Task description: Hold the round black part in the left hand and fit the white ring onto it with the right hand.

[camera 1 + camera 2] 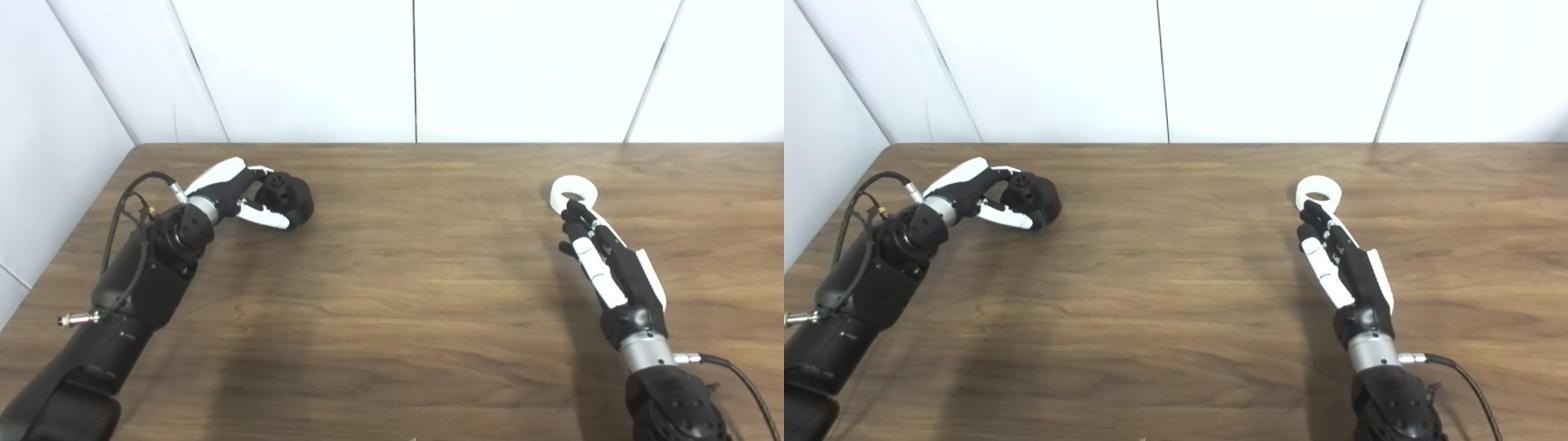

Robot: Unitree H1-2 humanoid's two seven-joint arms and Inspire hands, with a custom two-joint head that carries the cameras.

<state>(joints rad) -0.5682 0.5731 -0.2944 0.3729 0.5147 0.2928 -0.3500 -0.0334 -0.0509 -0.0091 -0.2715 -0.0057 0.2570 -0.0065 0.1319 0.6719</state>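
Note:
The round black part (289,197) sits on the wooden table (404,275) at the far left. My left hand (236,195) is curled around it, fingers over its far side and thumb along its near side, touching it. The white ring (574,192) lies flat on the table at the right. My right hand (603,260) is stretched out flat with fingers nearly straight, and its fingertips (572,211) hover above the ring's near edge. It holds nothing. The same scene shows in the right eye view, with the part (1035,196) and the ring (1318,191).
White wall panels (416,67) stand behind the table's far edge and along its left side. A cable (735,373) runs from my right wrist, and cables (131,196) loop off my left forearm.

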